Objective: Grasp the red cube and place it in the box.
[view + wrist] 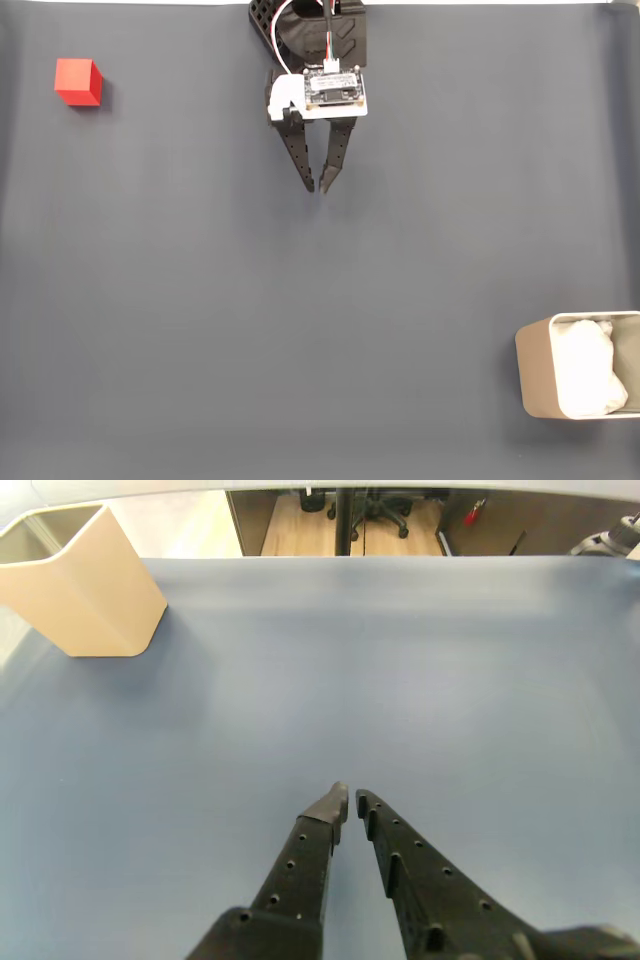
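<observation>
Reaching not begun: hand [320, 188] empty, fingers nearly together. Next: open, swing to red cube [78, 82] (box [540, 375] far corner).

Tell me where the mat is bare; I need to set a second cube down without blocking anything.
In the fixed view, the mat is bare between the red cube at upper left, the gripper at top centre, and the box at lower right. The whole lower left and upper right are free. Nowhere is crowded.
</observation>
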Controlling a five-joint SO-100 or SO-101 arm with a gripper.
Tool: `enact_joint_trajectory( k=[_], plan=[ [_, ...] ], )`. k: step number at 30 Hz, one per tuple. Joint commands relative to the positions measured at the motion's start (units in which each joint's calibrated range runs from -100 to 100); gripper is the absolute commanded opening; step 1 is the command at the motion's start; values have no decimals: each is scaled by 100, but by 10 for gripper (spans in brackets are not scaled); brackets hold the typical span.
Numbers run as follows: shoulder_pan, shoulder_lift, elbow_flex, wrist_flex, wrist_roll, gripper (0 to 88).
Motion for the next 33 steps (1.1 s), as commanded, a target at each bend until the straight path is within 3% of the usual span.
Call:
enact_joint_trajectory(
  k=[1, 18, 33],
  plan=[
    [-8, 225, -312, -456, 44, 0],
    [127, 2495, -2748, -735, 54, 0],
    [567, 4601, -5695, 126, -98, 0]
  ],
)
